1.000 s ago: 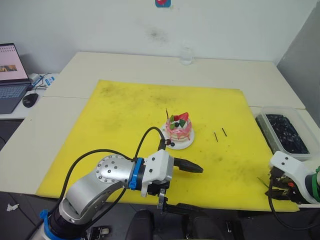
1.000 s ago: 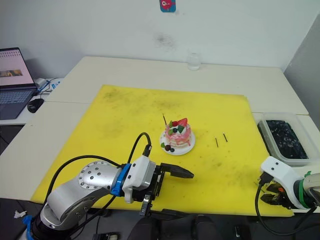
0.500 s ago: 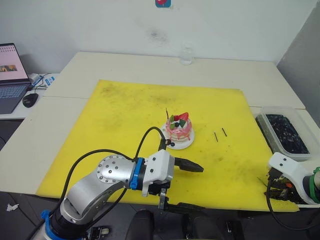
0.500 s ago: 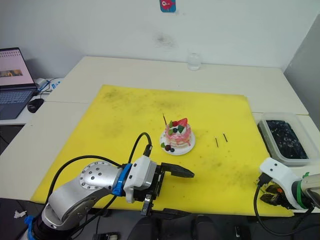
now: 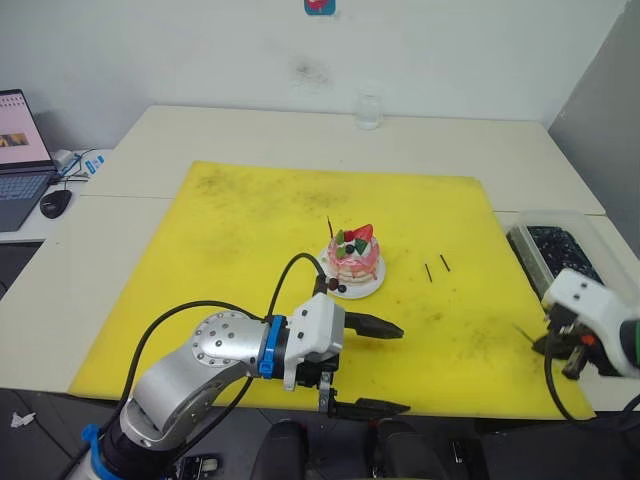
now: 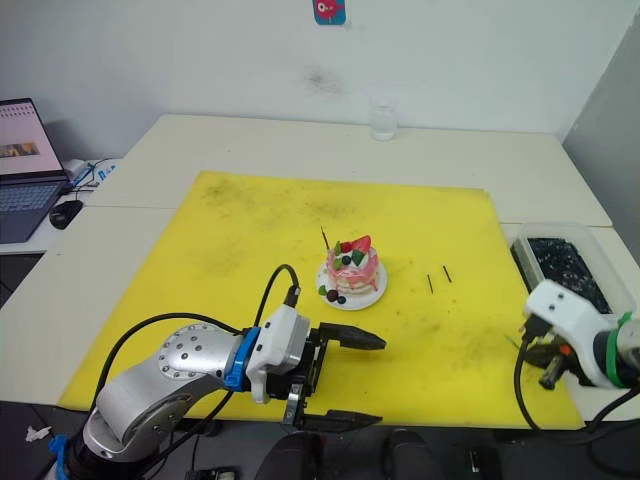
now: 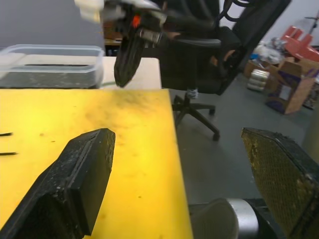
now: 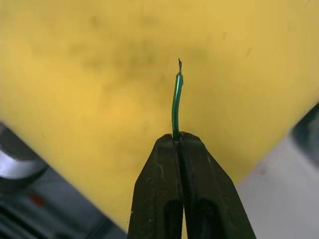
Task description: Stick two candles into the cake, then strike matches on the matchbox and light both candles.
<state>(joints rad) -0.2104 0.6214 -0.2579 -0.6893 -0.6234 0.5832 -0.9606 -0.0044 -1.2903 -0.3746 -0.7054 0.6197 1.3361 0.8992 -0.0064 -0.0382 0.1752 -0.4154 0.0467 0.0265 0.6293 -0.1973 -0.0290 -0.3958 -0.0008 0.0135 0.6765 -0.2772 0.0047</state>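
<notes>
The pink cake (image 5: 354, 256) sits on its white plate (image 5: 368, 290) in the middle of the yellow mat (image 5: 250, 230). One thin dark candle (image 5: 329, 227) stands at the cake's left edge. My right gripper (image 8: 178, 140) is shut on a second candle (image 8: 175, 107), thin and green with a dark wick, and hangs over the mat's front right corner (image 5: 570, 358). My left gripper (image 5: 385, 367) is open with nothing in it at the mat's front edge. Two short dark sticks (image 5: 436, 267) lie right of the cake; I cannot tell whether they are candles or matches. The matchbox is out of view.
A clear plastic tub (image 5: 545, 250) with dark contents stands just right of the mat. At the table's back stands a glass (image 5: 367, 110). A laptop (image 5: 15, 150) and a mouse (image 5: 54, 203) are at the far left. An office chair (image 7: 199, 55) stands beyond the front edge.
My right gripper has risen and moved away from the front edge, with the candle in it. The head camera has shifted slightly. The left arm has stayed where it was.
</notes>
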